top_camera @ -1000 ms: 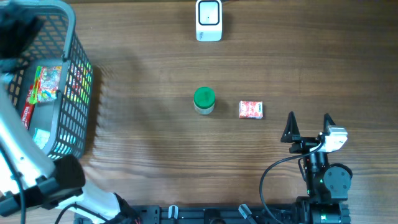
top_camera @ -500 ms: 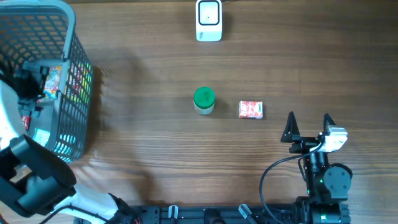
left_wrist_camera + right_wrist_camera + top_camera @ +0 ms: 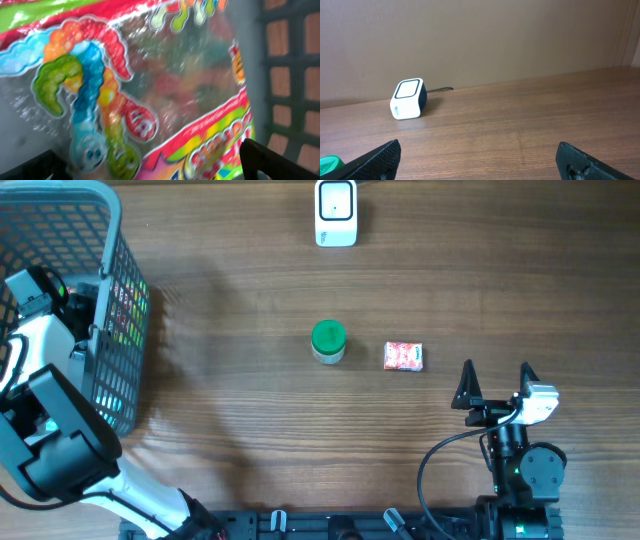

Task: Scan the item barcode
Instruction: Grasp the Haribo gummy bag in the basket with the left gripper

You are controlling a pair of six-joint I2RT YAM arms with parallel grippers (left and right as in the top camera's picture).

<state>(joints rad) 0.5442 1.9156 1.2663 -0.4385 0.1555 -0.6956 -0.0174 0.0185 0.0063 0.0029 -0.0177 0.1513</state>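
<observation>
The clear plastic candy bag (image 3: pixel 125 85), printed with rainbow gummy worms and edged in red and lime green, lies inside the grey plastic mesh basket (image 3: pixel 110 210) at 9 o'clock on the table. In the left wrist view it fills almost the whole frame, with the grey basket floor under it and the mesh wall at 3 o'clock. Bright lettering runs along its top edge and its lower red band, but it is cut off and blurred, so no word can be read. From overhead the bag is mostly covered by the arm. More of the bag shows through the basket's right wall.

The left gripper (image 3: pixel 150 165) hangs close over the bag with its jaws wide apart, its 2 black fingertips (image 3: pixel 270 160) at the lower corners of the wrist view. Whether they touch the plastic cannot be told.

At 12 o'clock on the brown wooden table (image 3: pixel 240 410) stands the white box-shaped scanner (image 3: pixel 336 213), with a dark-framed window on its face and a cable behind it. Near the centre sits a small jar with a green lid (image 3: pixel 328 341), and just at its 3 o'clock lies a small red-and-white packet (image 3: pixel 404 356), its print too small to read.

The right gripper (image 3: pixel 497 370) rests at 4 o'clock, well apart from the packet, jaws spread wide and holding nothing.
</observation>
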